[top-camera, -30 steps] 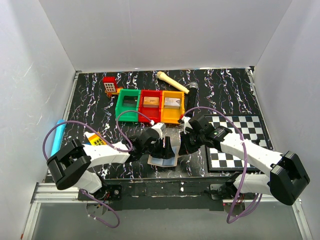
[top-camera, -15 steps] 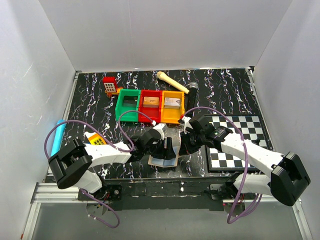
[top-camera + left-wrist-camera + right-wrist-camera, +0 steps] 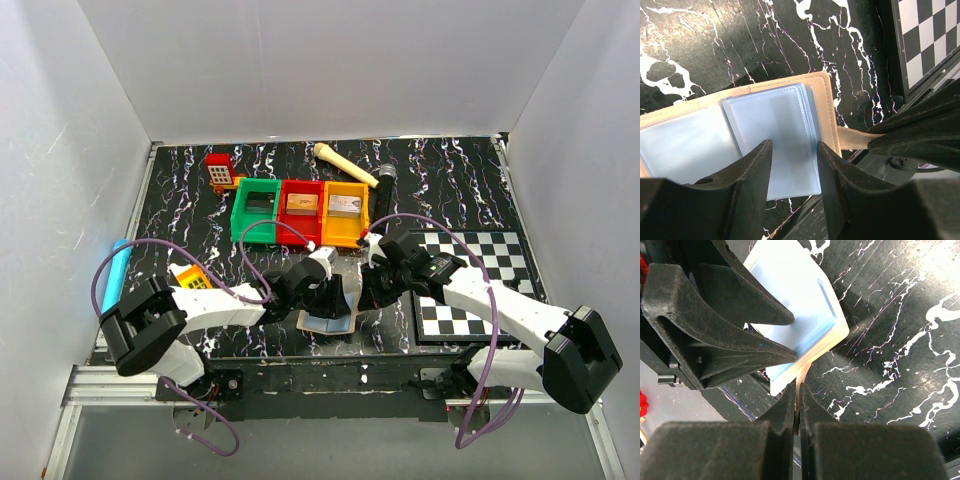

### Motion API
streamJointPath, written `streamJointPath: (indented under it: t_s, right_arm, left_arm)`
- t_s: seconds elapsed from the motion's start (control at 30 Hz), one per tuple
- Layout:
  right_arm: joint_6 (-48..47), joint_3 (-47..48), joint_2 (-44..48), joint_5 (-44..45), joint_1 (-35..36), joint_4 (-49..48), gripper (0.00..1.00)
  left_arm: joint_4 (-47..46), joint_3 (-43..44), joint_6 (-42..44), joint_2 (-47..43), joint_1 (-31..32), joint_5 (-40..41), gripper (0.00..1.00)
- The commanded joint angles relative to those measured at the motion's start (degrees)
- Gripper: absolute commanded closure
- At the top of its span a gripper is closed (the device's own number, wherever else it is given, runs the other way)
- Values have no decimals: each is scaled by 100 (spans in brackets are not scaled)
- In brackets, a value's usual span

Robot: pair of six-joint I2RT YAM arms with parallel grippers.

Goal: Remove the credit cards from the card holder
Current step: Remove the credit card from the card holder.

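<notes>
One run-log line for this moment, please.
left tool open, astride one sleeve panel of card holder | right tool shut on its tan strap | holder open, held above table

Top camera high at the near side, facing down, wrist cameras close over card holder (image 3: 770, 110), which all three share

The table (image 3: 450, 180) is black with white marbled veins. The card holder (image 3: 775, 125) shows pale blue panels inside a cream-tan border. At its twelve o'clock sit a green bin (image 3: 255, 232), a red bin (image 3: 300, 229) and an orange bin (image 3: 343, 233), with a cream stick (image 3: 345, 165) beyond. A black-and-white checkered board (image 3: 480, 285) lies at three o'clock, and a light blue tube (image 3: 118, 268) at nine.
</notes>
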State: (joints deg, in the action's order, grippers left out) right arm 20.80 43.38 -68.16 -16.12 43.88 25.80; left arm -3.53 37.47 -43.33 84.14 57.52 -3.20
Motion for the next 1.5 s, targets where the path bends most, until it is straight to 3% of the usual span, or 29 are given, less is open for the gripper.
streamJointPath:
  t_s: [0.0, 0.33, 0.6, 1.47]
  right_arm:
    - [-32, 110, 154, 21, -11, 30, 99]
    - [-49, 119, 180, 47, -11, 48, 99]
    - [-49, 127, 172, 47, -20, 48, 99]
    - [-102, 189, 128, 21, -11, 92, 99]
  left_arm:
    - [98, -21, 9, -222, 23, 241, 61]
    - [318, -109, -87, -389, 31, 715, 66]
    - [485, -188, -140, -565, 31, 874, 48]
    - [985, -144, -79, -1040, 23, 1436, 38]
